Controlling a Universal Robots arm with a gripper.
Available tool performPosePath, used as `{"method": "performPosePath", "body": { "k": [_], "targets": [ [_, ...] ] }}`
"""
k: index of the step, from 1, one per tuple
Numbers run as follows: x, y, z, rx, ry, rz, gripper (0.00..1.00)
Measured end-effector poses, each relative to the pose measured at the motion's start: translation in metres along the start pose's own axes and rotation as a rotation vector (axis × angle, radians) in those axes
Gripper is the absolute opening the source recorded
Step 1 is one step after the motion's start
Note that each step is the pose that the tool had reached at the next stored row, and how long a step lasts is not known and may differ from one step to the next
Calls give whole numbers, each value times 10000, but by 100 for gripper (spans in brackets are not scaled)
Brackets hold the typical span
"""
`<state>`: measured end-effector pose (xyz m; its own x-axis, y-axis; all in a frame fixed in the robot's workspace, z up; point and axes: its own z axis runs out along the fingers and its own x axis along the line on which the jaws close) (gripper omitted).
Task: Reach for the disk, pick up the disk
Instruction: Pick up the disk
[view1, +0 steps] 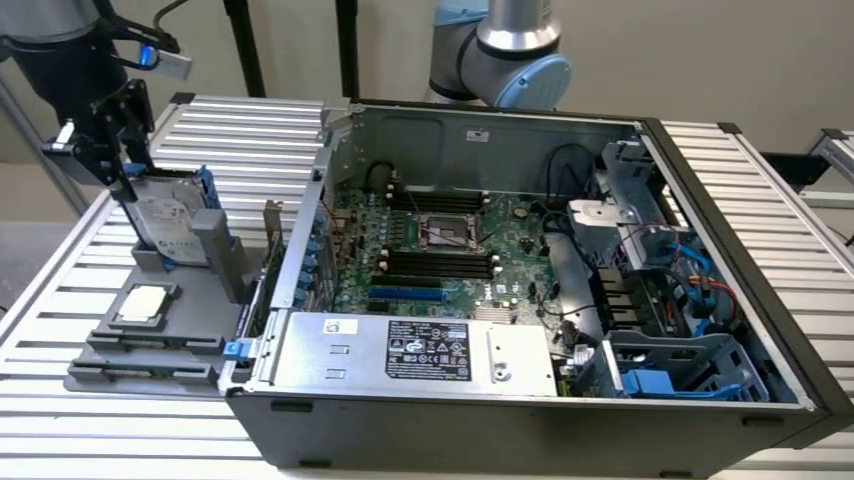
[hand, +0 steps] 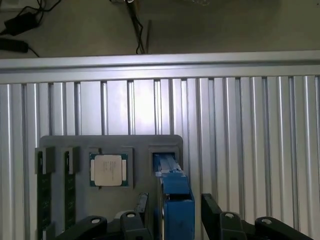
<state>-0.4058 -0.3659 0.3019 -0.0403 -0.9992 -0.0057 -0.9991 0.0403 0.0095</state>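
Disk (view1: 171, 222), silver-grey with a white label and a blue bracket along its edges, stands on edge in a slot of a grey holder tray (view1: 200, 355) at the exterior view's left, on a slatted aluminium surface (view1: 54, 300). The hand (view1: 134, 165) hangs over it from above, spread wide. In the wrist view its black fingers (hand: 211, 210) sit one on each side of the disk's blue top edge (hand: 172, 175), with a gap showing on both sides and no grip made. Just beside the disk in the same tray lies a small square silver chip (view1: 144, 303) in its own recess, and nearer still are two long dark slots (view1: 144, 346). To the exterior view's right of the tray, an open computer case (view1: 534, 440) takes up most of the surface, with its green board (view1: 454, 240) exposed and a silver box with a black label (view1: 414, 350) along the near side. Behind the case rises a grey arm joint (view1: 514, 50) against a pale wall (view1: 747, 60). Beyond the surface's edge, the wrist view takes in a dull floor (hand: 225, 30) with black cables (hand: 20, 22) lying on it.
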Motion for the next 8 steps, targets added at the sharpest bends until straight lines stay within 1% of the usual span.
{"method": "performPosePath", "body": {
  "k": [8],
  "targets": [
    [1,12,57,60,-2,-46,54]
  ]
}}
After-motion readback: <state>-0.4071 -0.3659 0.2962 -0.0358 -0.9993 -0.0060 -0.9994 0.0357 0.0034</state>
